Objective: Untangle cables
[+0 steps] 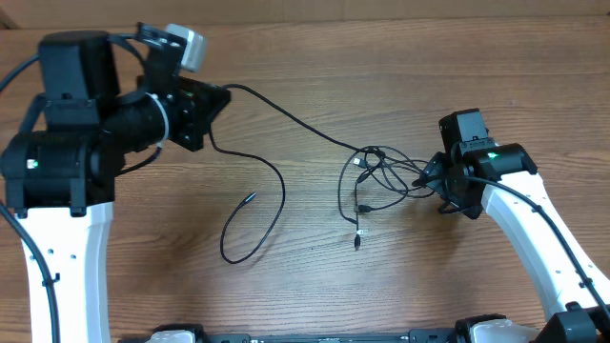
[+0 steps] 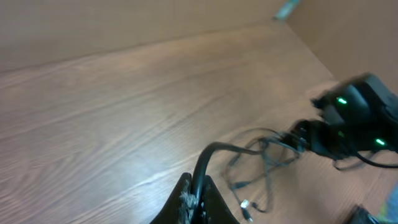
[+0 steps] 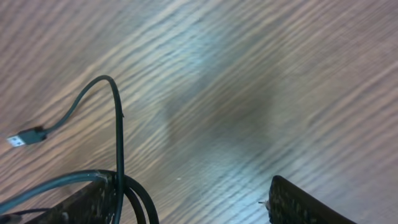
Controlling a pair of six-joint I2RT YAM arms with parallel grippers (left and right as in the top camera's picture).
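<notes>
The cables [image 1: 376, 176] are thin black cords knotted in loose loops right of the table's middle. One cord [image 1: 286, 114] runs from the knot up-left to my left gripper [image 1: 219, 98], which is shut on it, and its free tail [image 1: 272, 205] loops down to a small plug. In the left wrist view the cord [image 2: 208, 155] rises from between the closed jaws of the left gripper [image 2: 198, 186] toward the knot [image 2: 267, 155]. My right gripper [image 1: 429, 176] sits at the knot's right edge. Seen from the right wrist, the right gripper [image 3: 193, 180] is open, with cords [image 3: 121, 186] lying across its left finger [image 3: 81, 205] and a plug [image 3: 25, 137] on the table.
The wooden table [image 1: 315, 276] extends around the knot. The left arm's bulky black body [image 1: 86, 124] hangs over the far left side. The right arm's white link [image 1: 538, 238] runs down toward the front right corner.
</notes>
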